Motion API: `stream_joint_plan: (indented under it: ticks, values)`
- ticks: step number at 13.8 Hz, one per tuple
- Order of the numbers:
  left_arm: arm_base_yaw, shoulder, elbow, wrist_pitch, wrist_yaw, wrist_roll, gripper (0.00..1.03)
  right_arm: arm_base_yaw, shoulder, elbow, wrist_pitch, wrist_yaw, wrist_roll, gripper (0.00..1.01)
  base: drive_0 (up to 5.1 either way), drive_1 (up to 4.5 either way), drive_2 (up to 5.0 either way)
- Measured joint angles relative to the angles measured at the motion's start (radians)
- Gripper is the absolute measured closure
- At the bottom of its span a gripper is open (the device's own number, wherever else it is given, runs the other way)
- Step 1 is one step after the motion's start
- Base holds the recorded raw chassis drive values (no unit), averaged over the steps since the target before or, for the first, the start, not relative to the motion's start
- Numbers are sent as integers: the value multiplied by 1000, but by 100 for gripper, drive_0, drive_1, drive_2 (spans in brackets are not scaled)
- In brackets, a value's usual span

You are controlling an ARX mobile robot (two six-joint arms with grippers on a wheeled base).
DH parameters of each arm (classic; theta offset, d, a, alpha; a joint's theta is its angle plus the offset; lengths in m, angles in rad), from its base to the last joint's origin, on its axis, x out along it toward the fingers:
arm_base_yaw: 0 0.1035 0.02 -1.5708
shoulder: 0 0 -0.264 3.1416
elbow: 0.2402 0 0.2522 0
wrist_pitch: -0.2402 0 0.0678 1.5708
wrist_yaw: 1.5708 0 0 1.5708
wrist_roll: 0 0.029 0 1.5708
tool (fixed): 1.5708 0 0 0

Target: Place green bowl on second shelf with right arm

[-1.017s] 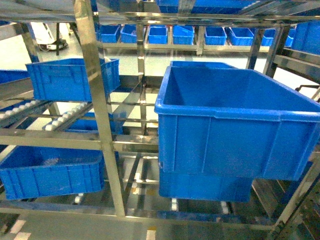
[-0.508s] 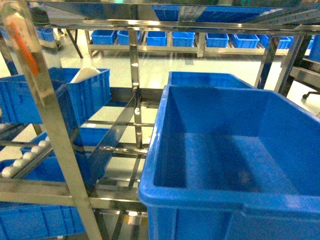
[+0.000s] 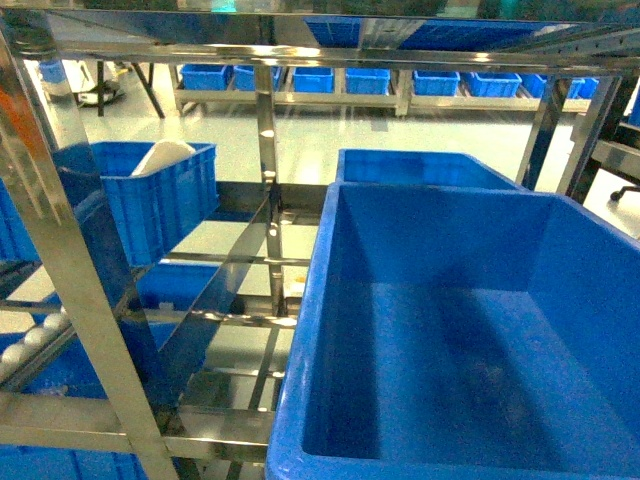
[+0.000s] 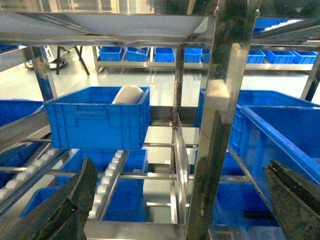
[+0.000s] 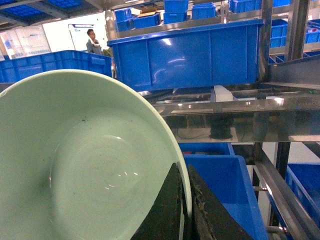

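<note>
One step is complete: the right gripper (image 5: pixel 183 210) is clamped on the rim of the green bowl (image 5: pixel 85 165), held before the steel rack (image 5: pixel 235 107). Placement on the second shelf remains, since the bowl rests on no rack rail. The left gripper (image 4: pixel 175 200) hangs wide apart and empty.

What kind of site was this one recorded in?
Likely a warehouse or parts-storage area: stainless-steel racks with roller rails, many blue crates in rows, and a person standing in the background.
</note>
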Motion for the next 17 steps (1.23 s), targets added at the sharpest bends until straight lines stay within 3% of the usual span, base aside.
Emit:
stream_joint_plan:
  ticks: [5,8,11,13,17]
  values:
    - [0,0,0,2,0,0,5,-1,-2,-1,0,-5,0,99,0,0,0]
    - [0,0,0,2,0,0,5,-16,4,-79,4,-72,-47,99,0,0,0]
    - [0,0,0,3,0,0,5,-85,116,-115,124,-150,-90,99,0,0,0]
    - [0,0,0,2,0,0,5,-93,192,-120,195,-161,-103,99,0,0,0]
    - [0,0,0,2,0,0,5,-77,178,-109,206,-150,-106,99,0,0,0]
